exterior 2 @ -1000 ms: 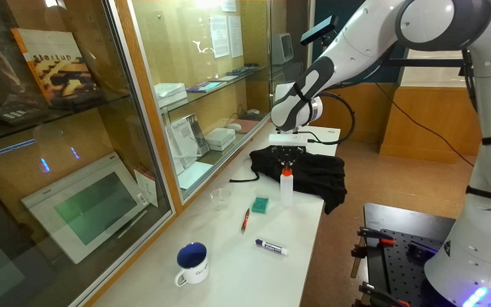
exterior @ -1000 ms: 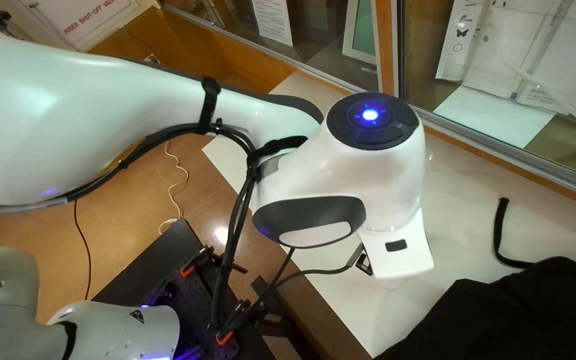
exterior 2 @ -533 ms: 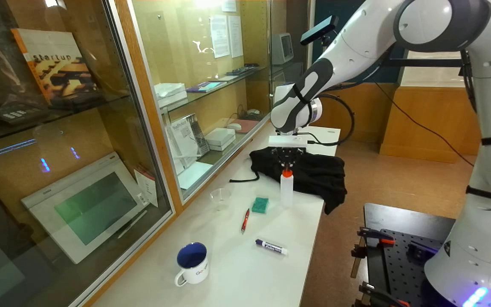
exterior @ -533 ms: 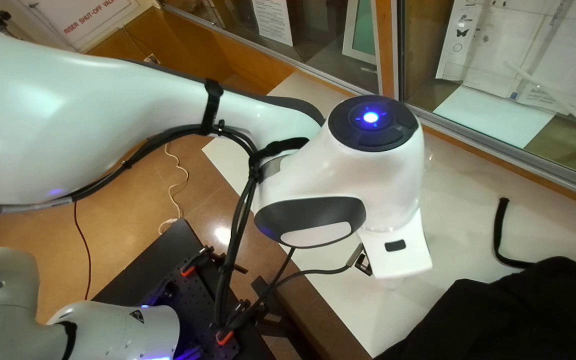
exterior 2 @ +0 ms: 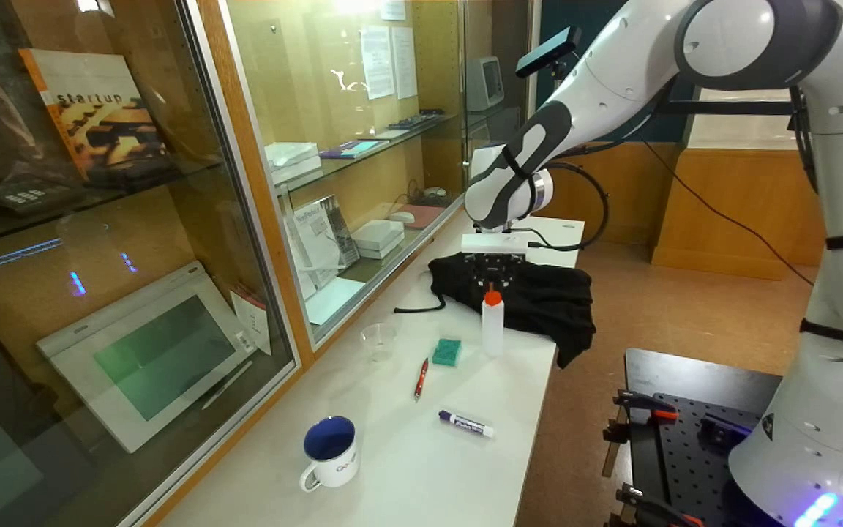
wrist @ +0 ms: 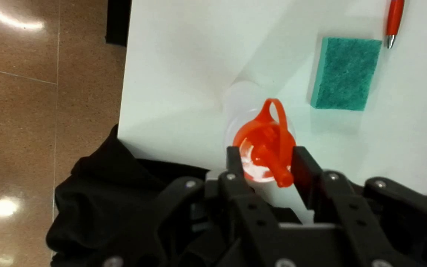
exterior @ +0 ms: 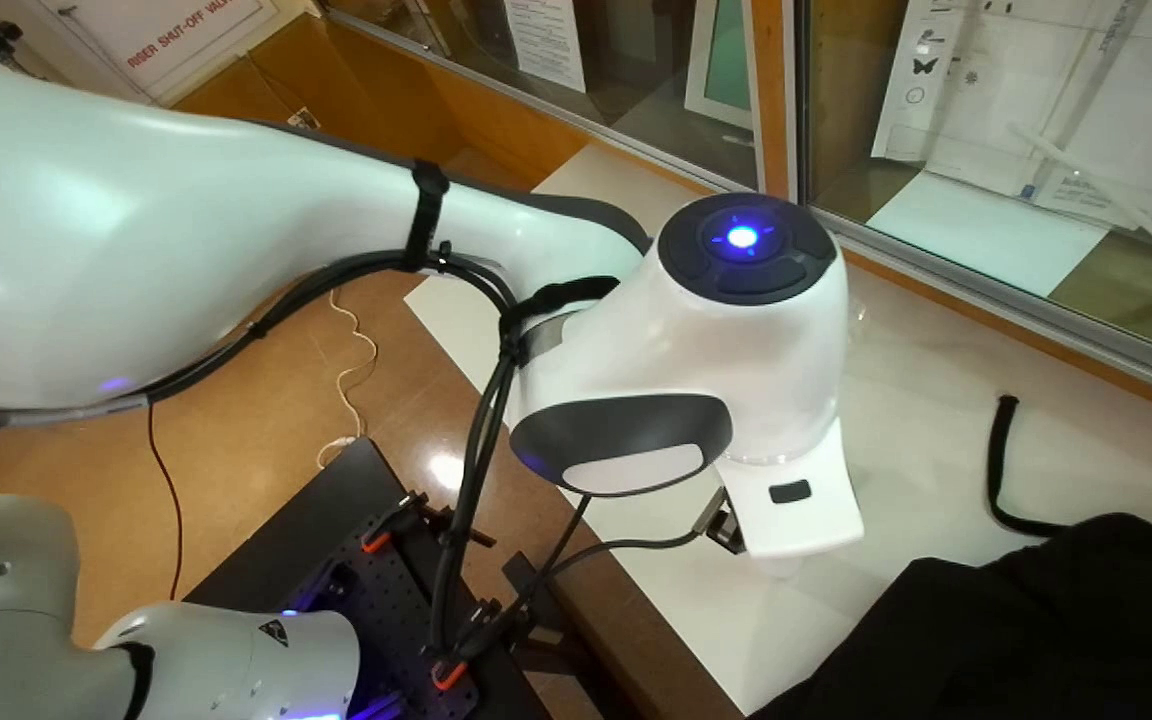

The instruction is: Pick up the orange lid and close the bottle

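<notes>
The bottle is pale, see-through and upright on the white table in an exterior view. Its base also shows in the wrist view. The orange lid sits on top of the bottle. In the wrist view the lid shows a slanted spout and a thin strap loop. My gripper is over the lid, its jaws part open, one finger on each side of the spout. The spout tip is close to one finger; I cannot tell whether they touch. The gripper is right above the bottle. In an exterior view my hand hides fingers and lid.
A green sponge, a red pen, a clear cup, a marker and a blue-lined mug stand or lie on the table. Black cloth lies right behind the bottle. A glass cabinet borders the table.
The gripper fingers have spread apart above the lid. The hand has lowered very slightly. The bottle and lid stay in place.
</notes>
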Robot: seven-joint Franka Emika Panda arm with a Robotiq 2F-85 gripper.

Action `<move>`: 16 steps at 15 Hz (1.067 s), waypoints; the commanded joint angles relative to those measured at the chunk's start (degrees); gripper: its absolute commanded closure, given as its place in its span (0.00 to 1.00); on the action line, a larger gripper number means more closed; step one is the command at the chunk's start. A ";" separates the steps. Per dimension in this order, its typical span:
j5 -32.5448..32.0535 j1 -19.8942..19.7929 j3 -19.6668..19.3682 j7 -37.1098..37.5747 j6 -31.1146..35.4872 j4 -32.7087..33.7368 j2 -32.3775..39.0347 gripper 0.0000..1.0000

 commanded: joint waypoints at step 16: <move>-5.99 2.57 2.85 -4.55 -8.30 -3.20 -14.84 0.00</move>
